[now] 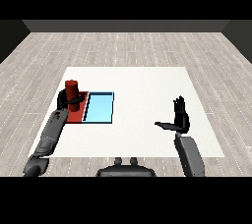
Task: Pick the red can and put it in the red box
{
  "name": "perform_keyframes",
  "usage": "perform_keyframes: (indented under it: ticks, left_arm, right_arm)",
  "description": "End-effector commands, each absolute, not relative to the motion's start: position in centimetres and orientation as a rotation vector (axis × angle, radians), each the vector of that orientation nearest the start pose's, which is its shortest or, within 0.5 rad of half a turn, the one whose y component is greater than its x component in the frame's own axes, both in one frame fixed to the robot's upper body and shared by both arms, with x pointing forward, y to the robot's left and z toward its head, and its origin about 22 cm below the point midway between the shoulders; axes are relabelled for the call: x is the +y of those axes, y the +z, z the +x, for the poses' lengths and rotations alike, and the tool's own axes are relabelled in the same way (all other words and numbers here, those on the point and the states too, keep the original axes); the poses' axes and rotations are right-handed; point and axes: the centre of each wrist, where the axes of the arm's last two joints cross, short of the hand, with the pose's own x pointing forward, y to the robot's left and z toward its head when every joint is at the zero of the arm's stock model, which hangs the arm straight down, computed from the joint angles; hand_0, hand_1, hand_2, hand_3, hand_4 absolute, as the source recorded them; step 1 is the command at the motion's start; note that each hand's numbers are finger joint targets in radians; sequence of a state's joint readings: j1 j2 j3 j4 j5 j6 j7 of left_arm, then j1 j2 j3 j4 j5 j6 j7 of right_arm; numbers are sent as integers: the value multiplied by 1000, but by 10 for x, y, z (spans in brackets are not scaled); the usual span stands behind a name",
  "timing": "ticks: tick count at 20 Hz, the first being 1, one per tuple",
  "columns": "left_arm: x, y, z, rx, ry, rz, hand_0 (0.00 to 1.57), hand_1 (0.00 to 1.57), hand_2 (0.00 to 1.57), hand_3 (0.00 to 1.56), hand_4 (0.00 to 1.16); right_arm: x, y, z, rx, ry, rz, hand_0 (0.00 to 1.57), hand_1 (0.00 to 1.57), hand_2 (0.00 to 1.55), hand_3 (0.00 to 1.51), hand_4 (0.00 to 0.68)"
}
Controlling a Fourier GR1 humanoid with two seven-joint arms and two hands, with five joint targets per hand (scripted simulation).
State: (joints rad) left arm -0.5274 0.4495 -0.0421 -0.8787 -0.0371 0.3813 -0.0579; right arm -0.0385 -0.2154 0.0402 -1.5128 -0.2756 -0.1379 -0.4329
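Note:
A red can stands upright over the red tray at the table's left. My left hand is curled round the can's lower half from the left, its thumb crossing the front; whether the can's base touches the tray is hidden. At the right, my right hand hovers over the white table with fingers straight up and thumb stretched left, holding nothing.
A light blue tray lies directly right of the red tray, sharing an edge with it. The white table spreads between the trays and the right hand. Grey wooden floor surrounds the table.

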Motion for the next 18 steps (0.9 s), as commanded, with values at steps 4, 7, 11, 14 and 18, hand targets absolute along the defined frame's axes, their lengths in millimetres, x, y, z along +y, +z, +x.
perform_keyframes:
  ticks: [4, 7, 11, 14, 18]
  left_arm:
    - [347, -30, 356, -1274, -144, 812, 1571, 1571, 1571, 1501, 1040]
    - [376, -30, 350, -1141, -111, 893, 1408, 1408, 1412, 1383, 1003]
    - [377, -48, 340, -1033, -184, 905, 534, 534, 615, 0, 664]
    - [375, -42, 348, -963, -132, 891, 798, 798, 749, 0, 709]
    - [374, -48, 344, -984, -145, 783, 714, 714, 696, 0, 505]
  right_arm:
    - [-271, 2, 262, -1988, -86, -32, 0, 0, 0, 0, 0]
    - [-275, 5, 262, -2031, -71, -68, 0, 0, 0, 0, 0]
    - [-270, 13, 253, -2071, -82, -76, 0, 0, 0, 0, 0]
    - [-265, 14, 254, -2094, -81, -59, 0, 0, 0, 0, 0]
    - [-268, 0, 257, -2085, -61, -36, 0, 0, 0, 0, 0]
